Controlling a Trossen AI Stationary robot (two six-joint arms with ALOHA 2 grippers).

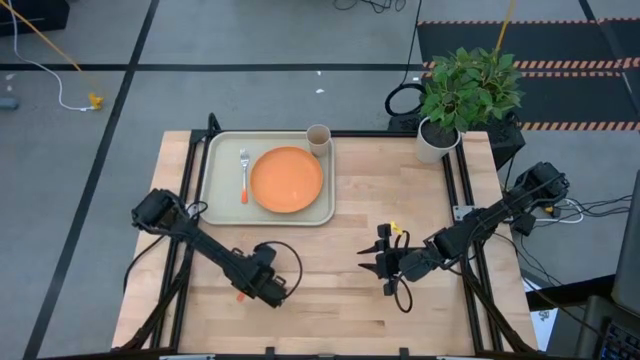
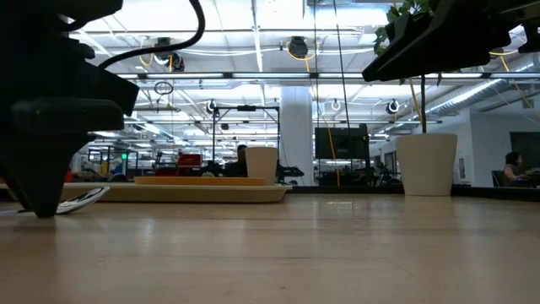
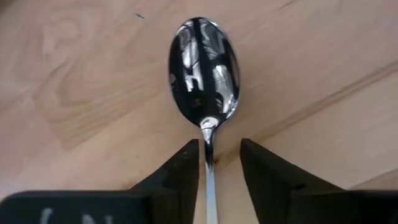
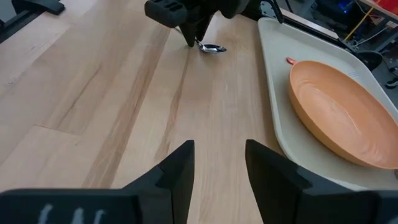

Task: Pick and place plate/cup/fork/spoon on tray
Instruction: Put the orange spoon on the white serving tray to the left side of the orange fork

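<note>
The spoon lies flat on the bare wood at the near left, its silver bowl (image 3: 204,68) up and its orange handle end (image 1: 240,296) sticking out past my left gripper. My left gripper (image 1: 268,282) is down at the table, open, with one finger on each side of the spoon's thin neck (image 3: 209,152). It also shows in the low view (image 2: 38,203) and in the right wrist view (image 4: 189,31). The tray (image 1: 218,190) at the far left holds the orange plate (image 1: 287,180), the fork (image 1: 244,175) and the tan cup (image 1: 318,140). My right gripper (image 1: 385,262) is open and empty, above the table's middle.
A potted plant in a white pot (image 1: 440,140) stands at the table's far right corner; it also shows in the low view (image 2: 426,165). Bare wood lies between the two grippers and in front of the tray (image 4: 292,155).
</note>
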